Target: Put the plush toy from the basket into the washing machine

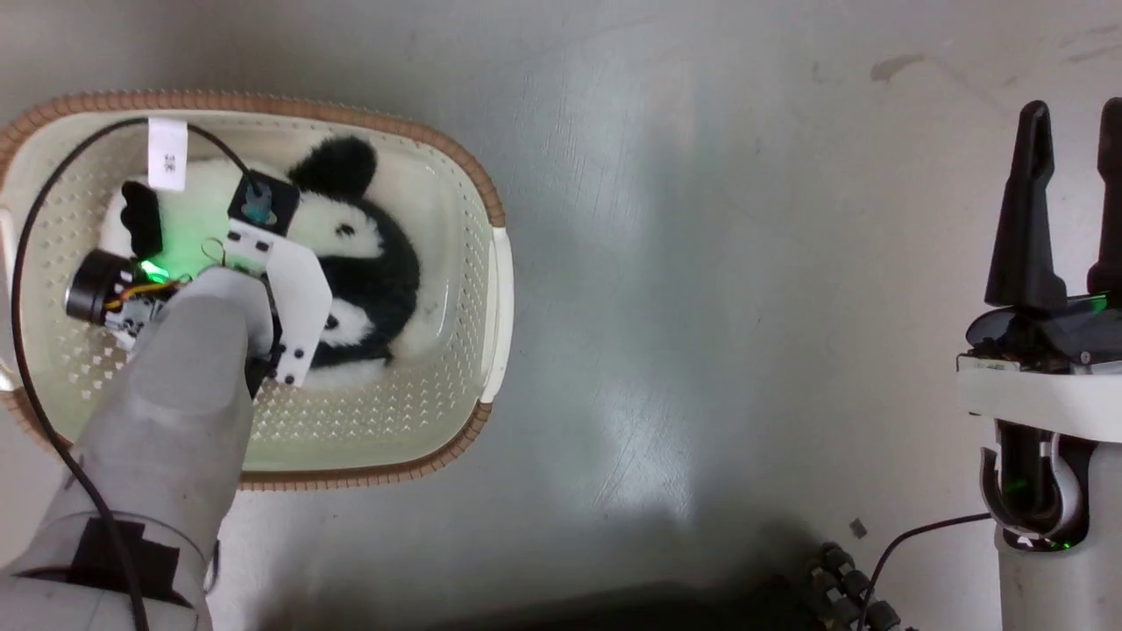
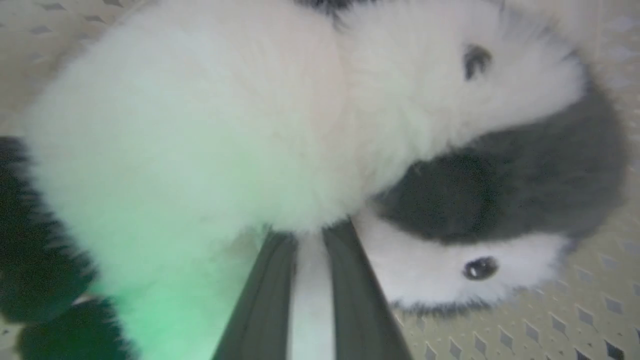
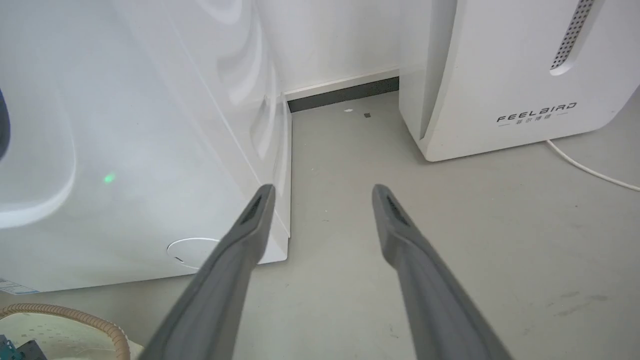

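While over glossy grey floor point(image 1: 701, 307), right end effector point(image 1: 1074, 114) apart, left end effector point(image 2: 311, 232) tight on plush toy point(image 2: 200, 125).

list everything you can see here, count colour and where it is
plush toy: 1, black and white, lying in the basket
basket: 1, cream with a brown rim, on the floor at the robot's left
washing machine: 1, white, on the floor, left in the right wrist view
FEELBIRD appliance: 1, white, on the floor, right in that view
cable: 1, white, on the floor beside the FEELBIRD appliance
floor: 1, grey
left gripper: 1, dark fingers, down in the basket, closed on the plush toy's white fur
right gripper: 1, dark fingers, open, over the floor
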You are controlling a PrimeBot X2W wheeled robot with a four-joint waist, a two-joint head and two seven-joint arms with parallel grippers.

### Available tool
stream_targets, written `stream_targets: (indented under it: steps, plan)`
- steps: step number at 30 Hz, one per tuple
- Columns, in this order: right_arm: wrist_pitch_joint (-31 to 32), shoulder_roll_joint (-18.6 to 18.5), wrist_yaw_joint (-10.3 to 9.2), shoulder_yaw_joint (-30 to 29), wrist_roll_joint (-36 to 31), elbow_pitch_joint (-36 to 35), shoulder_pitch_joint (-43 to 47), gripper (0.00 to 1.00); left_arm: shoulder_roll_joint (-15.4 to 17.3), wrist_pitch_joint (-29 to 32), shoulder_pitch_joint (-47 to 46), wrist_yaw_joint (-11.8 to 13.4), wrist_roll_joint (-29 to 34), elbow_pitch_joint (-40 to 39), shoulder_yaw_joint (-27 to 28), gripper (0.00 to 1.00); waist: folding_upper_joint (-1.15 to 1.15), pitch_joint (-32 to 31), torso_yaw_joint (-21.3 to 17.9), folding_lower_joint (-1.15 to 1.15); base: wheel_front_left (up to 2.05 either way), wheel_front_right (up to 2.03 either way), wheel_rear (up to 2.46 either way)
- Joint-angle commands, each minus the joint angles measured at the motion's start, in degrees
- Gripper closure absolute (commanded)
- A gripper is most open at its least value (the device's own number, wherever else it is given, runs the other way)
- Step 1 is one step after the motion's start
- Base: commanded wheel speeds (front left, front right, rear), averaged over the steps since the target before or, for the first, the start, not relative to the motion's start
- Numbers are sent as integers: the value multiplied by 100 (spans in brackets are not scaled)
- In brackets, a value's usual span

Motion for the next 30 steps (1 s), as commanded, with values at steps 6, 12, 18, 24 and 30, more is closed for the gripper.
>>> stream_targets:
  steps: [6,12,18,24,30]
  plan:
    - [-26,-3,-4,-6,35,223,11,0,-24,-202,420,32,-196,131,55,100,0,-626,30,0,0,0,0]
    - [-26,-3,-4,-17,-26,415,228,0,-116,-557,697,-80,-307,131,29,100,0,-1215,134,0,0,0,0]
    - [-26,-3,-4,-85,-114,595,457,0,-284,-925,1001,-174,-453,131,27,100,0,-1861,347,0,0,0,0]
    - [-26,-3,-4,-91,-230,741,739,0,-512,-1316,1312,-266,-571,131,-19,100,0,-2512,593,0,0,0,0]
    - [-26,-3,-4,-40,-296,824,929,0,-589,-1873,1647,-322,-657,131,-72,100,0,-3077,718,0,0,0,0]
